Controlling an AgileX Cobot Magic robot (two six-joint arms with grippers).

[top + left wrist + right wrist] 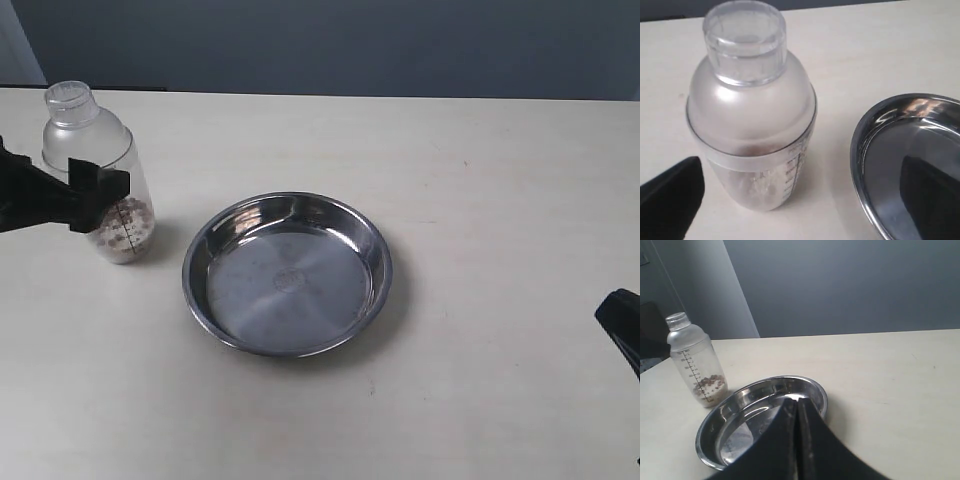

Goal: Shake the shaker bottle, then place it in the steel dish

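The shaker bottle (97, 170) stands upright on the table, left of the steel dish (287, 273), with brown pellets at its bottom. It is frosted, with a clear round cap and a printed scale. My left gripper (100, 188) is open at the bottle's level, one finger on each side of its body. In the left wrist view the fingers (672, 192) stand wide of the shaker bottle (752, 115) and do not touch it; the steel dish (865, 165) lies beside it. My right gripper (797, 407) is shut and empty, low at the right, facing the steel dish (715, 417) and the shaker bottle (695, 365).
The pale table (480, 180) stretches bare behind and to the right of the dish. A dark wall rises behind the table's far edge. Only the tip of the right gripper (622, 322) shows at the exterior view's right edge.
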